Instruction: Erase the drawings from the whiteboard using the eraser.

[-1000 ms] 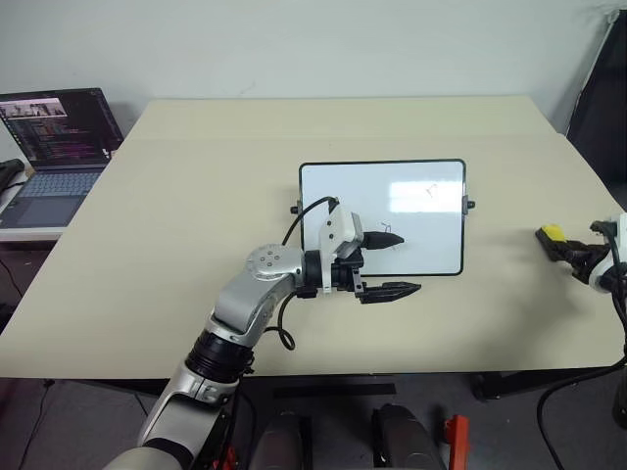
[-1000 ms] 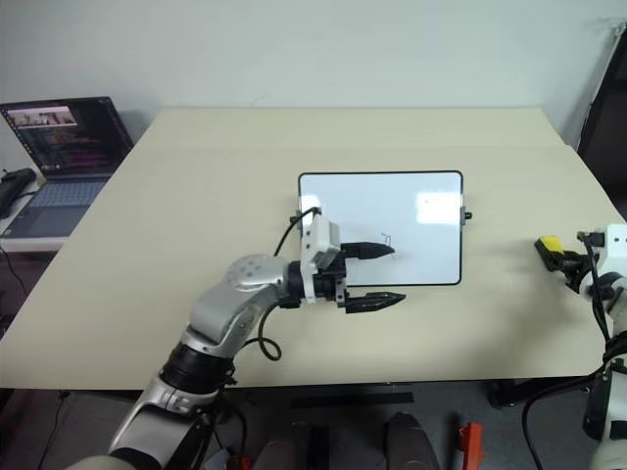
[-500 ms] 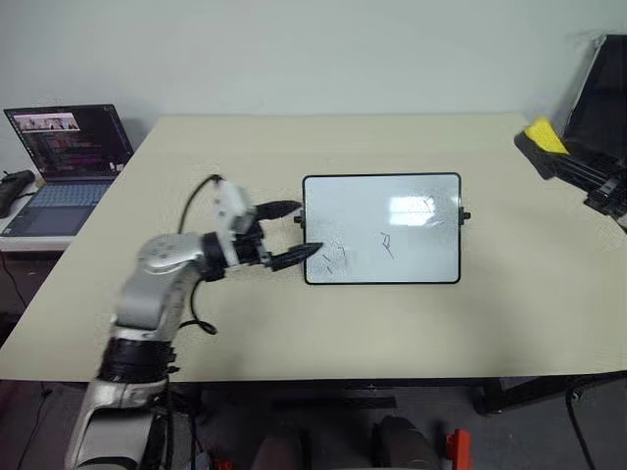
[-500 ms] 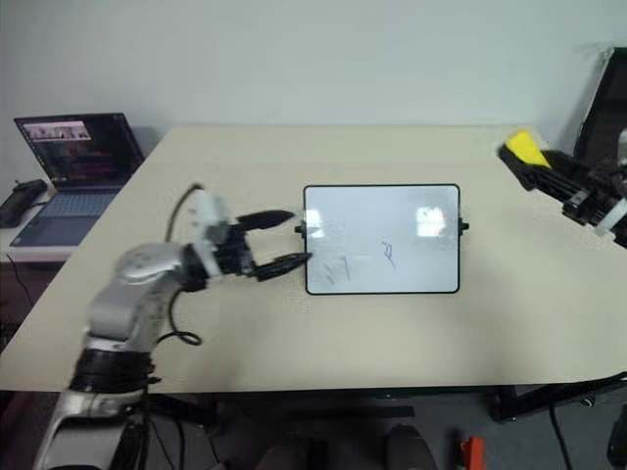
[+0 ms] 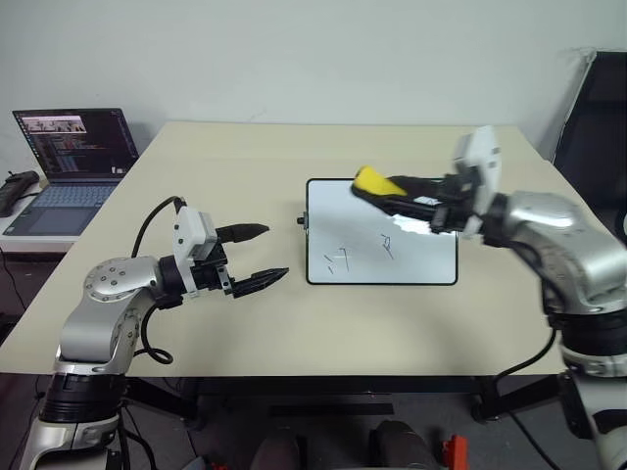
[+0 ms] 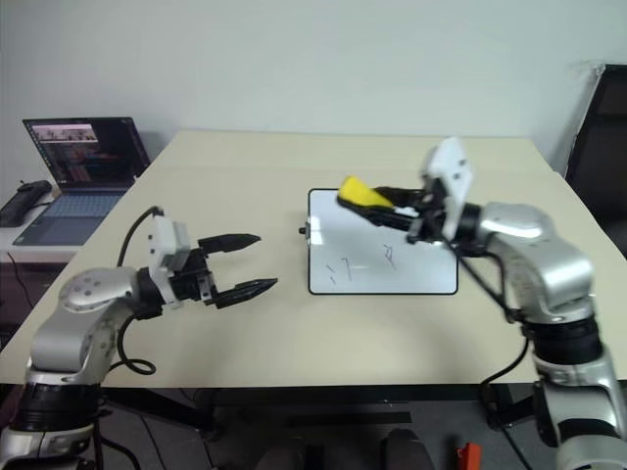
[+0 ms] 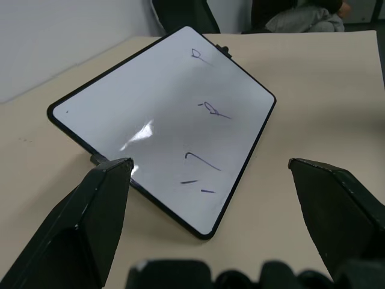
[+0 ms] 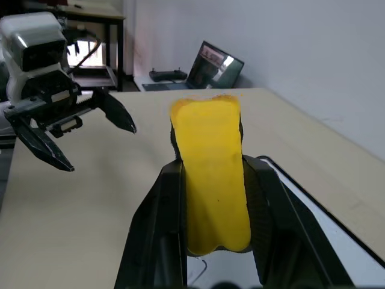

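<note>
The whiteboard (image 5: 431, 262) lies flat on the table, right of centre. The drawings, thin blue strokes (image 5: 338, 259), sit on its near left part, with another stroke (image 7: 207, 108) further along. My right gripper (image 5: 370, 191) is shut on the yellow eraser (image 5: 372, 182) and hovers above the board's far left corner, pointing left. In the right wrist view the eraser (image 8: 210, 174) stands between the two black fingers (image 8: 162, 211). My left gripper (image 5: 274, 252) is open and empty, a short way left of the board and facing it.
An open laptop (image 5: 73, 147) stands on a low side table beyond the table's left edge. A black chair (image 5: 593, 117) is at the far right. The tan table (image 5: 245, 166) has bare room around the board.
My right arm has swung in from the right, carrying the eraser to above the board. My left gripper has drawn back leftwards off the board, still open.
</note>
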